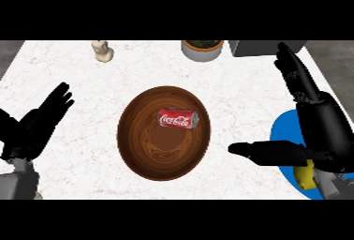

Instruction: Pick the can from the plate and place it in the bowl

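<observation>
A red cola can (178, 118) lies on its side inside the brown wooden bowl (138, 150) at the counter's middle. The blue plate (283, 129) sits at the right, mostly hidden under my right hand (319, 126). That hand is open, its fingers straight and pointing away, its thumb stretched left toward the bowl, touching nothing. My left hand (34, 124) rests open at the left edge with its fingers up, well apart from the bowl.
A small beige figurine (102, 50) stands at the back left. A white pot with a plant (202, 49) and a grey box (262, 48) stand along the back edge. A yellow object (304, 179) shows near my right wrist.
</observation>
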{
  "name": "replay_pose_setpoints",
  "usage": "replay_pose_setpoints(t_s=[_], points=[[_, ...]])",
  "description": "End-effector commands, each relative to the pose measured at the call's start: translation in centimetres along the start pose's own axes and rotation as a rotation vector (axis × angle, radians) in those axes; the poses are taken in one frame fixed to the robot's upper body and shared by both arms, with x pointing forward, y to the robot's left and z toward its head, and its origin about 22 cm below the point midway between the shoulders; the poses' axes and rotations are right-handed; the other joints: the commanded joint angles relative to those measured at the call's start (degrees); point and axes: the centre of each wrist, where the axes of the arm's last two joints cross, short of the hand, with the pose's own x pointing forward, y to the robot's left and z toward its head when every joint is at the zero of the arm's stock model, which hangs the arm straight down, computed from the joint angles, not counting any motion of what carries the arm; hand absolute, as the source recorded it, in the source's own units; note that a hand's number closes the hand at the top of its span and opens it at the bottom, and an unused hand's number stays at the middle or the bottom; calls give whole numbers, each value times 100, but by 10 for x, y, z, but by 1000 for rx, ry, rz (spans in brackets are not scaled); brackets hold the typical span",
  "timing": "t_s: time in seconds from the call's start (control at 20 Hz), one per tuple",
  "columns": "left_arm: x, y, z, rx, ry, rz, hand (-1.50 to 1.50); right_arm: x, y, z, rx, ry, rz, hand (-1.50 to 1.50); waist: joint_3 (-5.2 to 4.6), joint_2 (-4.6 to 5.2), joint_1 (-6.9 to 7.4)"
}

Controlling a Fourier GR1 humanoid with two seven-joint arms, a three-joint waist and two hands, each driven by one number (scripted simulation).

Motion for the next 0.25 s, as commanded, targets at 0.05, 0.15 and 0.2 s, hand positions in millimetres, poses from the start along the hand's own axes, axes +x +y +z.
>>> replay_pose_setpoints(t_s=[0.05,0.15,0.2], points=[[-1,-8,0,3,4,5,0,28,-18,74,57,-26,-179,-150,10,19,-50],[7,1,4,13,-4,18,0,40,-28,102,68,-43,-160,150,12,4,-42],[1,-5,-1,5,-15,13,0,45,-30,115,91,-55,-130,150,7,28,-42]])
